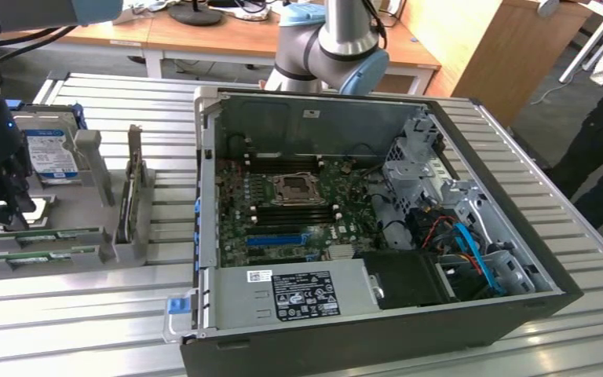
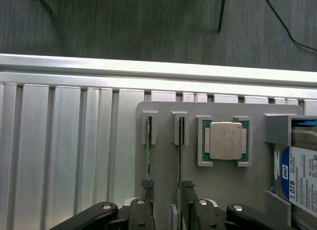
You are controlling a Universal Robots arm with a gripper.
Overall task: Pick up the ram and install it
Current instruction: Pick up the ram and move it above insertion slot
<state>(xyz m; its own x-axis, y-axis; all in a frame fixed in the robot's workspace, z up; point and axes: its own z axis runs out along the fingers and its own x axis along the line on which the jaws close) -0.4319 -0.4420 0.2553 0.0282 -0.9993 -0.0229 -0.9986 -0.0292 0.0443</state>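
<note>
Fingers (image 2: pixel 188 190) of my gripper (image 2: pixel 167 188) are standing open over the holder (image 2: pixel 223 180), and I'm seeing the ram (image 2: pixel 181 141) (the stick nearer the processor (image 2: pixel 225 141)) lying between them.

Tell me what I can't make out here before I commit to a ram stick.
Ram sticks: edge-on in the wrist view, so chips and label are hidden; near ends covered by the gripper.
Hard drive: cut off by the wrist view's edge.
Motherboard memory slots: too small in the exterior view to tell latch positions.
</note>
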